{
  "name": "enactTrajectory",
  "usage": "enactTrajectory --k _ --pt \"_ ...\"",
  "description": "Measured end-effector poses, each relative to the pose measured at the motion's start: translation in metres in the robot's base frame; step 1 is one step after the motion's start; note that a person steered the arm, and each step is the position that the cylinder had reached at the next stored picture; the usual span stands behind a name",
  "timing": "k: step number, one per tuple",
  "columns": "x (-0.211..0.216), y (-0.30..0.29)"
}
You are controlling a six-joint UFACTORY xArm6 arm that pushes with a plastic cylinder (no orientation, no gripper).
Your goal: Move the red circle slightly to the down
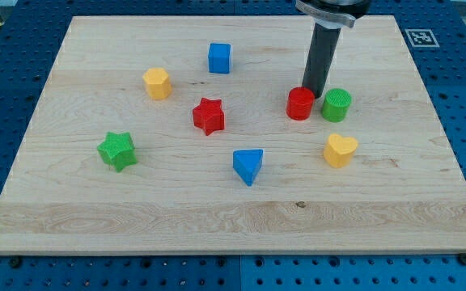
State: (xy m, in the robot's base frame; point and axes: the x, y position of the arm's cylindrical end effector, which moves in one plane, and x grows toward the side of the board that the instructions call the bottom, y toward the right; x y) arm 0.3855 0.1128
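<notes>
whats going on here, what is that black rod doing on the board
It is my arm's pushing rod. My tip sits just above the red circle, at its upper right edge, placed to nudge it down the view. The green circle stands close on its right; the yellow heart lies below that.

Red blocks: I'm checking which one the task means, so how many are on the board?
2. The red circle sits right of centre, beside the green circle, my tip at its upper right edge. The red star lies near the centre. None seems hidden.
</notes>
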Motion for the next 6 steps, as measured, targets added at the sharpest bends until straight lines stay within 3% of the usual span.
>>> enactTrajectory --k 2,4,6 --pt "0.001 -0.014" --pt "0.001 -0.074" --pt "0.001 -0.040"
